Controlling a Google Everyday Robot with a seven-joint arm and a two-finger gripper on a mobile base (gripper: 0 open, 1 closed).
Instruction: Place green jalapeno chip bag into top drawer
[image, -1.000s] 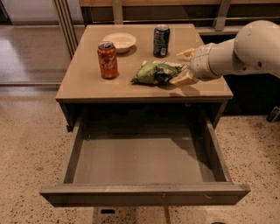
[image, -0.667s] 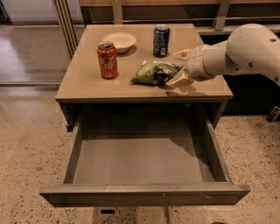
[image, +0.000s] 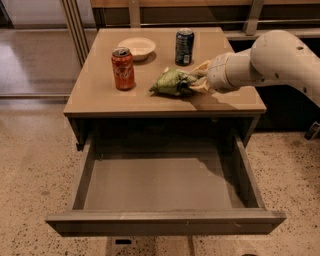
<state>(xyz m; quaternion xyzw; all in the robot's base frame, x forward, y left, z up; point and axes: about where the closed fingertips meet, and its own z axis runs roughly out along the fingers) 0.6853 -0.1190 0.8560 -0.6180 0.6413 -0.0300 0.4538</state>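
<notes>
The green jalapeno chip bag (image: 171, 82) lies crumpled on the tabletop, right of centre. My gripper (image: 199, 77) reaches in from the right at table height. Its tan fingers (image: 202, 66) stand apart on either side of the bag's right end, and the bag still rests on the table. The top drawer (image: 165, 220) is pulled fully out below the tabletop, and its plain grey floor is bare.
An orange-red can (image: 123, 68) stands at the table's left. A dark blue can (image: 184, 46) stands behind the bag. A shallow white bowl (image: 136, 48) sits at the back. My white arm (image: 280, 57) spans the table's right side. The floor is speckled.
My gripper has moved a little to the left, so its fingers now reach around the bag's right end. The bag, the cans and the drawer have not moved.
</notes>
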